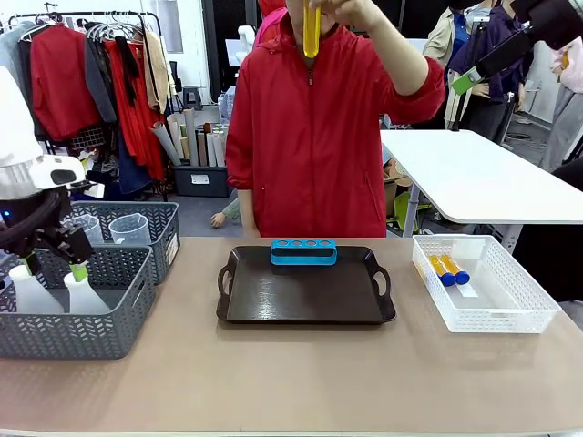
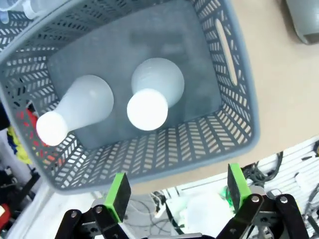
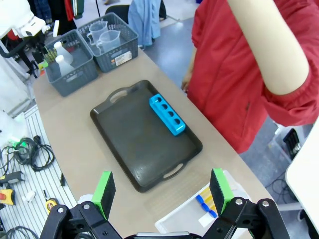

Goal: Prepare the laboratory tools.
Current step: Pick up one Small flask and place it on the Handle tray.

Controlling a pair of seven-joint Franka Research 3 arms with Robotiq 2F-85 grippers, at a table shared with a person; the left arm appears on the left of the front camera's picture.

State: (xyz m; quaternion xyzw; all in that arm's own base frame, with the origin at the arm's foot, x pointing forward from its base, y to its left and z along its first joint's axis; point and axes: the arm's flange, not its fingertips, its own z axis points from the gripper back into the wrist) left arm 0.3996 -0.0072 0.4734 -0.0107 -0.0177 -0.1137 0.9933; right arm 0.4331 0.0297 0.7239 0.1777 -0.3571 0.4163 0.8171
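My left gripper point(image 1: 55, 266) point(image 2: 177, 191) hangs open above the front grey basket point(image 1: 109, 319), empty. Below it stand two translucent white conical flasks point(image 2: 149, 99) point(image 2: 75, 112) point(image 1: 84, 293). A blue tube rack point(image 1: 303, 251) point(image 3: 167, 115) stands empty at the far edge of a dark tray point(image 1: 305, 300) point(image 3: 134, 149). A person in red holds one tube of yellow liquid point(image 1: 311, 32) up high. Two blue-capped tubes point(image 1: 448, 269) point(image 3: 207, 203) lie in the white lattice bin point(image 1: 510, 309). Clear handled beakers point(image 1: 130, 228) point(image 3: 104, 35) sit in the rear basket. My right gripper point(image 1: 466, 82) point(image 3: 162, 191) is raised high at the right, open and empty.
The two grey baskets point(image 3: 75, 74) stand one behind the other at the table's left edge. Bare tan tabletop point(image 1: 291, 373) lies in front of the tray. A white table point(image 1: 483, 177) and a clothes rack point(image 1: 91, 73) stand behind the person.
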